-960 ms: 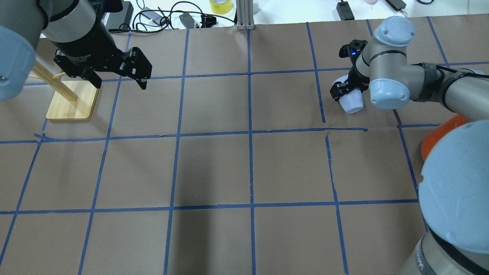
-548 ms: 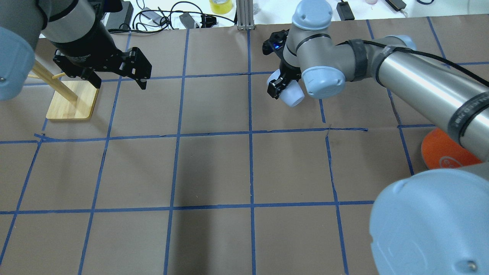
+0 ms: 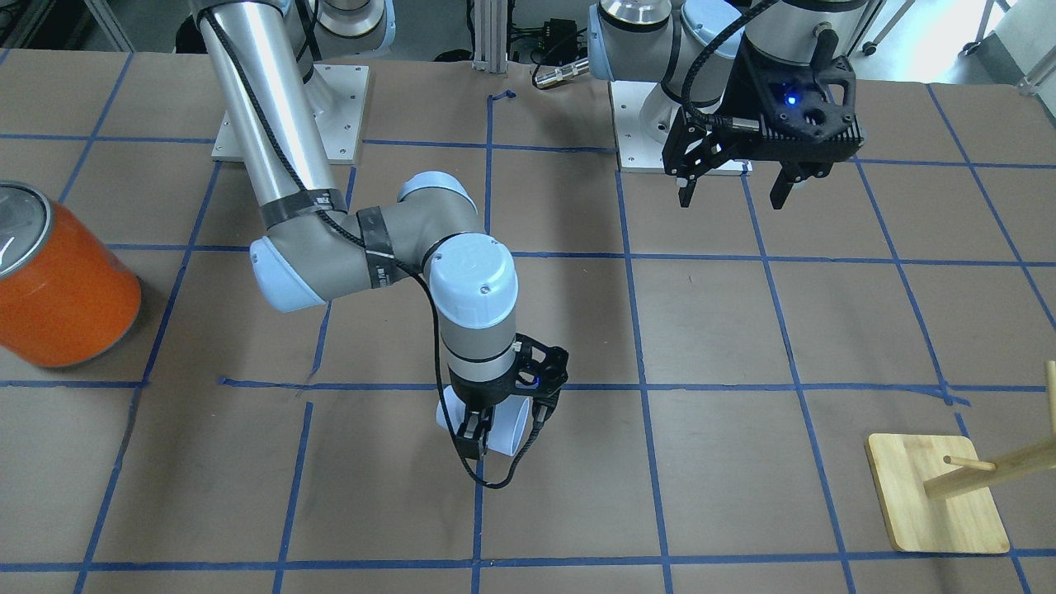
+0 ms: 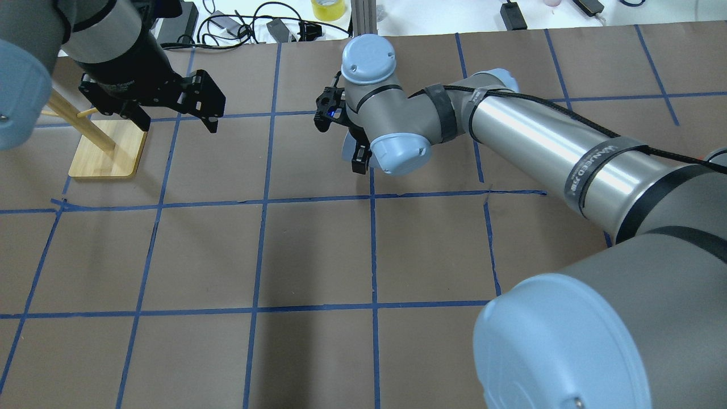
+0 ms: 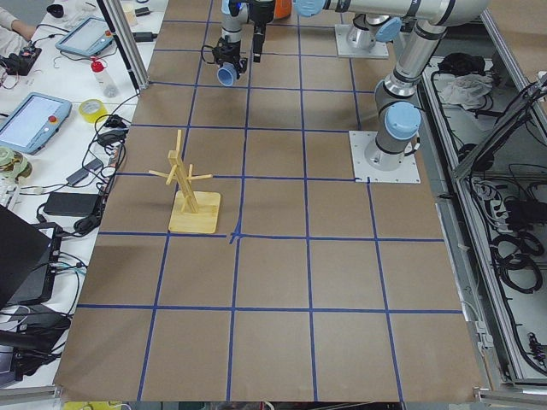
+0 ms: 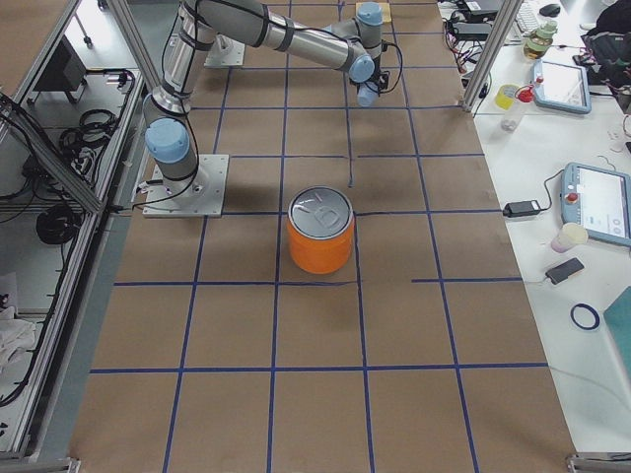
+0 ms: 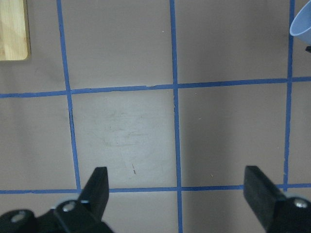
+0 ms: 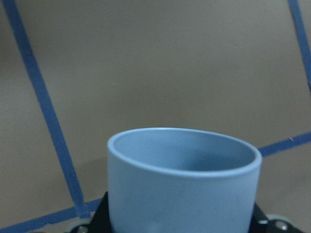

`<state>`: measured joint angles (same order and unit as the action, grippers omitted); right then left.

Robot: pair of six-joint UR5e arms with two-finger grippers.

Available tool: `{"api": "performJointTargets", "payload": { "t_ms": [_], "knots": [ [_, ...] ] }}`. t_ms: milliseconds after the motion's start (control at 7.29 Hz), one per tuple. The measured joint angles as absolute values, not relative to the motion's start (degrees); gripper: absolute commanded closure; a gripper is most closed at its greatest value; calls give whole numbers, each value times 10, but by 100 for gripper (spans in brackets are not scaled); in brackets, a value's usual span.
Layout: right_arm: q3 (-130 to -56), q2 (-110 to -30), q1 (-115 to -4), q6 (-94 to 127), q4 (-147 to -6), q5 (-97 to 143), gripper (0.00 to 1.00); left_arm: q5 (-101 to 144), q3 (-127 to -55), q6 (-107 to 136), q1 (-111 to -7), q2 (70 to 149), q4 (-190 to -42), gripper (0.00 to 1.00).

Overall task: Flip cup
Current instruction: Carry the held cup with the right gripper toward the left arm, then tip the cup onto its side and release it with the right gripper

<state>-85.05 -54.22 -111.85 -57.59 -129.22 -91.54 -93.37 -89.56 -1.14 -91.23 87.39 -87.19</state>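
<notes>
Since the cup is clamped in the right arm's fingers and hangs clear of the worktop, the pick-up can be judged done. In the overhead view it is held just toward 12 o'clock of the worktop's middle, beside a tape crossing. It is gripped across its wall, the fingers closed only to its width. From the right wrist view its open mouth is seen pointed back toward the wrist, tilted rather than square. The turn itself therefore appears partly made. What is judged left is to finish the rotation, set the cup down on the worktop and let go.

The left arm's fingers are spread wide with nothing between them, held above the worktop toward 10 o'clock in the overhead view, near the rack.

One cup is counted, and no second is seen. One orange can stands at 9 o'clock in the front-facing view, well apart from the cup. One wooden rack is present, and two arms.
</notes>
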Motion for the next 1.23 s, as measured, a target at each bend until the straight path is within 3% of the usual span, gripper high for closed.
{"api": "performJointTargets", "payload": {
  "t_ms": [823,960,1234],
  "knots": [
    [-858,-529,-1144,-751,-1306,-905,48,-934,-896,-11,-912,874,-872,0],
    [-859,-529,-1144,-750,-1307,-899,45,-934,-896,-11,-912,874,-872,0],
    [-864,-527,-1145,-748,-1308,-889,23,-934,-896,-11,-912,874,-872,0]
  ]
}}
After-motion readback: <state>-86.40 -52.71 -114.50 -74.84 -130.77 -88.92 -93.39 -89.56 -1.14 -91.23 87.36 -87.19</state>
